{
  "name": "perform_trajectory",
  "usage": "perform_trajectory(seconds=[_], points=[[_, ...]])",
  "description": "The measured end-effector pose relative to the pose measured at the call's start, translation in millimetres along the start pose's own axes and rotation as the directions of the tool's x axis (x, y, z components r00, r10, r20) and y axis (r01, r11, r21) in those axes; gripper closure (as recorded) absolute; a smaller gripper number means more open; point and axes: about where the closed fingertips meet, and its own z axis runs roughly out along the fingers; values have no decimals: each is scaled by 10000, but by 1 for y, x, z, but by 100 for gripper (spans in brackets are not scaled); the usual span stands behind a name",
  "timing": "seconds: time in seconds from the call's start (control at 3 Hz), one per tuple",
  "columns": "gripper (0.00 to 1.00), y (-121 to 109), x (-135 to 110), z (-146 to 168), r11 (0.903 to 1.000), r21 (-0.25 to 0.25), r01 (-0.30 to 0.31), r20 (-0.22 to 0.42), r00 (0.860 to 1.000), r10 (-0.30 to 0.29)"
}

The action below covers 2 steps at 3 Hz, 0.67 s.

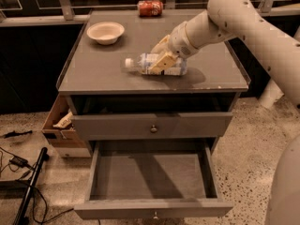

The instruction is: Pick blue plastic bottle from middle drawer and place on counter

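Note:
The blue plastic bottle [144, 64] lies on its side, white cap to the left, at the front middle of the counter [103, 71]. It rests on the surface or just above it. My gripper [162, 56] reaches in from the right, and its tan fingers [164, 62] are shut across the bottle's body. The middle drawer [150, 179] below is pulled fully open with its grey floor bare, and its knob [154, 214] is on the front panel.
A red soda can [150, 7] lies at the counter's back edge and a white bowl [105, 32] stands at back left. The upper drawer front [153, 127] is shut. An open cardboard box [61, 125] sits left of the cabinet, with cables and a black pole [30, 186] on the floor.

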Motion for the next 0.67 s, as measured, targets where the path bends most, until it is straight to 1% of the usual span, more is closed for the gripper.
perform_trajectory(seconds=[0.33,0.67], points=[[98,-2,8,8,9998,-89,-190,-79,9998,190],[76,-2,8,8,9998,-90,-190,-78,9998,190]])
